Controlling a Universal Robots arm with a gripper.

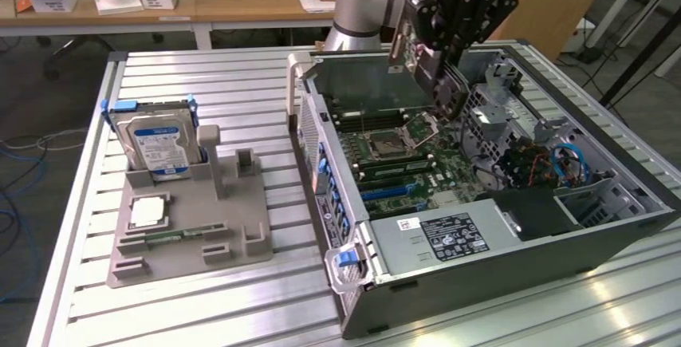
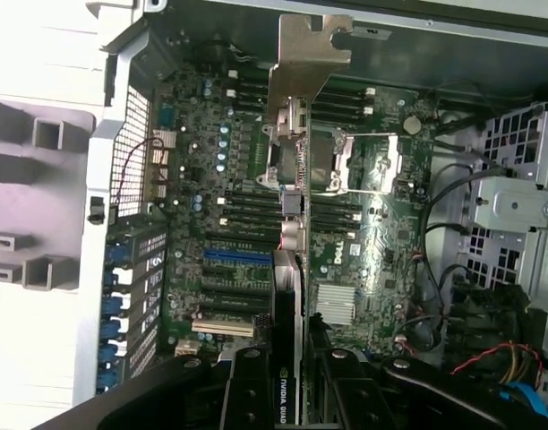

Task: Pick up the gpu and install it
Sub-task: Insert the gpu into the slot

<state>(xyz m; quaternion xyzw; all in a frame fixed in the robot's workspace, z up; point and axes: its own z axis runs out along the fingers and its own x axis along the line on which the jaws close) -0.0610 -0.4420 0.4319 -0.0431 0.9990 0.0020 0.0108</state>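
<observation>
My gripper [image 1: 434,58] is shut on the gpu [image 1: 447,92], a thin black card that hangs edge-down above the open computer case [image 1: 596,235]. In the wrist view the gpu [image 2: 288,269] shows edge-on between the black fingers [image 2: 247,385], its silver bracket [image 2: 306,63] pointing away from the gripper [image 2: 287,372]. It hovers over the green motherboard [image 2: 202,179], in the air and clear of the blue slot [image 2: 236,255] and the black slots beside it. The motherboard [image 1: 415,163] lies flat in the case bottom.
A grey fixture [image 1: 213,227] on the slatted metal table [image 1: 245,84] holds a silver hard drive [image 1: 159,143], a processor [image 1: 147,211] and a memory stick [image 1: 175,235]. Drive cages and cables [image 1: 543,163] fill the case's right side. A wooden desk [image 1: 245,0] stands behind.
</observation>
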